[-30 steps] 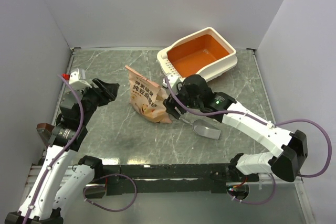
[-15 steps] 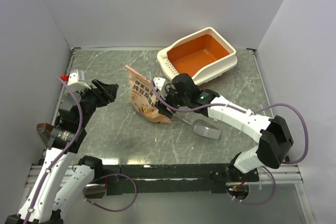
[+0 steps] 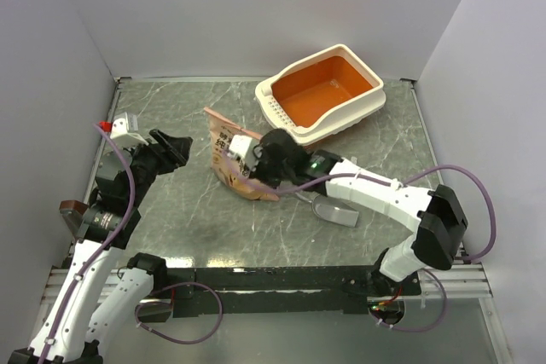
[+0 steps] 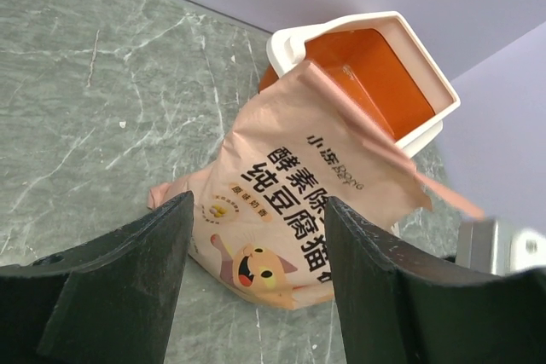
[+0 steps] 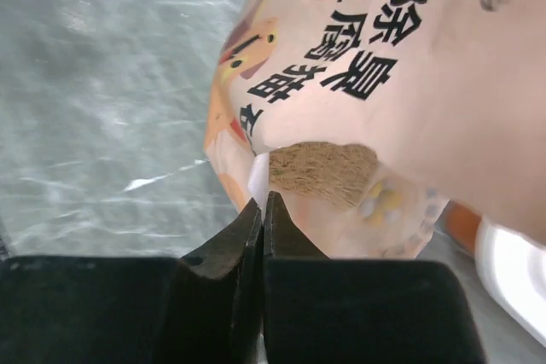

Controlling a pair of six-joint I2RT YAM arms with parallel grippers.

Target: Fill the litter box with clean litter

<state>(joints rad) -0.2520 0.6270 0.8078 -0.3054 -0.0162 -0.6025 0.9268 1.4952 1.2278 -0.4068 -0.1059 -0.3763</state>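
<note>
- The right gripper (image 5: 262, 204) has its two fingers pressed flat together, with no gap showing between them.
- Their tips touch the lower edge of the bag (image 5: 384, 83). Whether a fold of paper is caught between them cannot be told.
- Just past the tips, the bag carries a tan, grainy-looking patch (image 5: 320, 172). It is not clear whether this is print or contents.
- The left gripper (image 4: 256, 210) has its fingers spread wide, with nothing between them.
- It sits above the table (image 3: 188, 219), to the left of the bag and apart from it, with its fingers aimed towards the bag.
- The bag is pink-orange paper with dark lettering and a cartoon face. It stands upright about mid-table, between the two grippers.
- The right arm reaches in from the right, with its wrist over the bag's right end.
- A small grey scoop (image 3: 334, 209) lies on the table just right of the bag, partly under the right forearm.
- The litter box (image 3: 300, 66) stands at the far right of the table, set at an angle. Its slotted end points towards the bag, close by but not touching it.
- The orange floor of the litter box is in plain view inside the cream rim.
</note>
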